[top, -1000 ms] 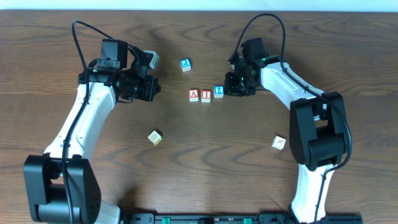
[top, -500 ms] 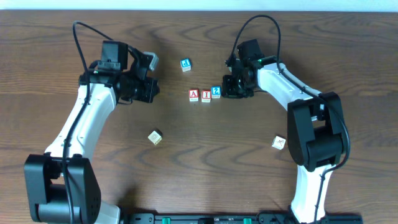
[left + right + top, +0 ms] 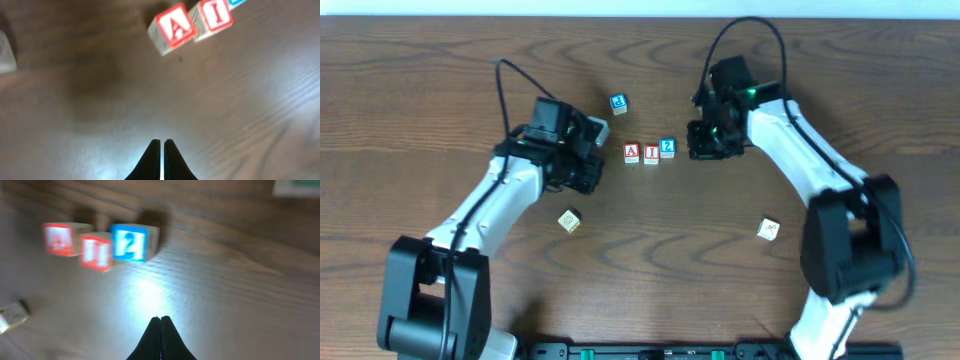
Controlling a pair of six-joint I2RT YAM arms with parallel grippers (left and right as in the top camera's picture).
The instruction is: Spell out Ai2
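Observation:
Three wooden cubes lie in a row at the table's middle: red "A" (image 3: 632, 153), red "I" (image 3: 650, 154) and blue "2" (image 3: 667, 148), which sits slightly farther back than the other two. My left gripper (image 3: 598, 170) is shut and empty, just left of the "A". My right gripper (image 3: 692, 146) is shut and empty, just right of the "2". The left wrist view shows the "A" (image 3: 172, 31) and "I" (image 3: 215, 16) ahead of the shut fingertips (image 3: 155, 146). The right wrist view shows "A" (image 3: 60, 239), "I" (image 3: 96, 252) and "2" (image 3: 131, 242), blurred.
A blue "d" cube (image 3: 618, 103) lies behind the row. One pale cube (image 3: 569, 220) lies front left and another (image 3: 769, 229) front right. A cube edge (image 3: 5, 52) shows at the left of the left wrist view.
The left arm has swung right, bringing its shut gripper close to the "A". The "2" was pushed left against the "I", and the right gripper has drawn back slightly.

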